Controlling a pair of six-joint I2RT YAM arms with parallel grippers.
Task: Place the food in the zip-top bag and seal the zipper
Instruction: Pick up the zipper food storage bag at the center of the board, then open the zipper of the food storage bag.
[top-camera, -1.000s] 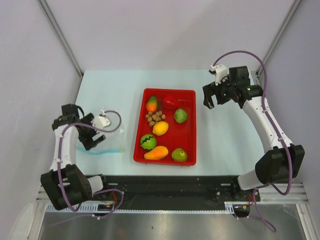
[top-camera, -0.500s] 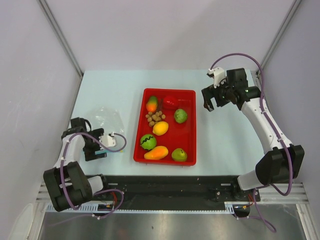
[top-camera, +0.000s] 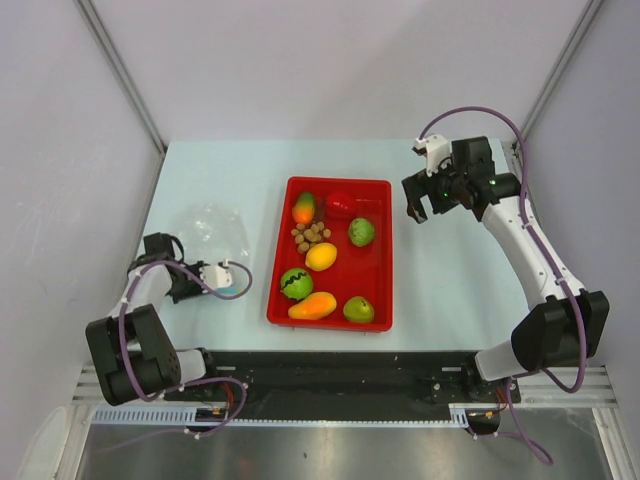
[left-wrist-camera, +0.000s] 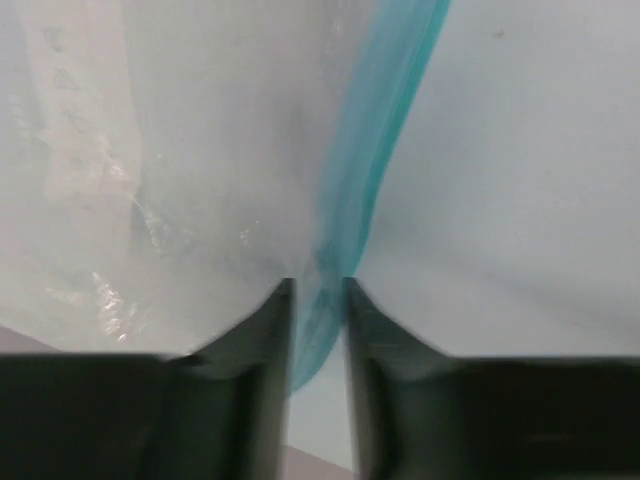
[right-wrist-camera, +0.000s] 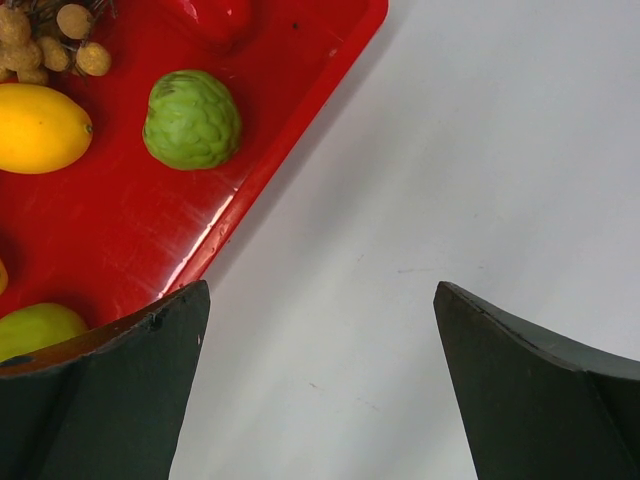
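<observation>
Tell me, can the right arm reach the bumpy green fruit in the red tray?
Probably yes. The right gripper is open over the table, just beside the red tray. The bumpy green fruit lies close to that rim, and nothing sits on top of it.

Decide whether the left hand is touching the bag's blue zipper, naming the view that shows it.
Touching. The left wrist view shows the zipper pinched between the fingers of the left hand.
</observation>
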